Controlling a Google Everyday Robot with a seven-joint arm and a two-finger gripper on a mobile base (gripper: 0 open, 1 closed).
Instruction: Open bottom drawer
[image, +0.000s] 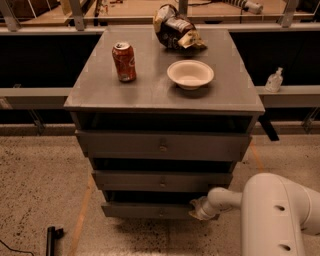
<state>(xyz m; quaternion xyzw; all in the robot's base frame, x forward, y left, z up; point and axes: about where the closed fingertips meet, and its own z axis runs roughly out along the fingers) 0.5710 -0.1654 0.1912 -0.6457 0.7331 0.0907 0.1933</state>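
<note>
Gripper (199, 210) at bottom drawer (140, 210) front, toward its right

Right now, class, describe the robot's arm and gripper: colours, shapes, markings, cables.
The arm is off-white, with a bulky, smooth, rounded casing bearing small dark oval holes, narrowing to a slim tube. The gripper, pale too, sits at the right end of the bottom drawer. No cables or lettering show.

Red soda can (124, 61) upright on cabinet top (150, 95), white bowl (190, 74) to its right, crumpled chip bag (175, 27) behind the bowl; small clear bottle (274, 80) on ledge (297, 93) at right.
</note>
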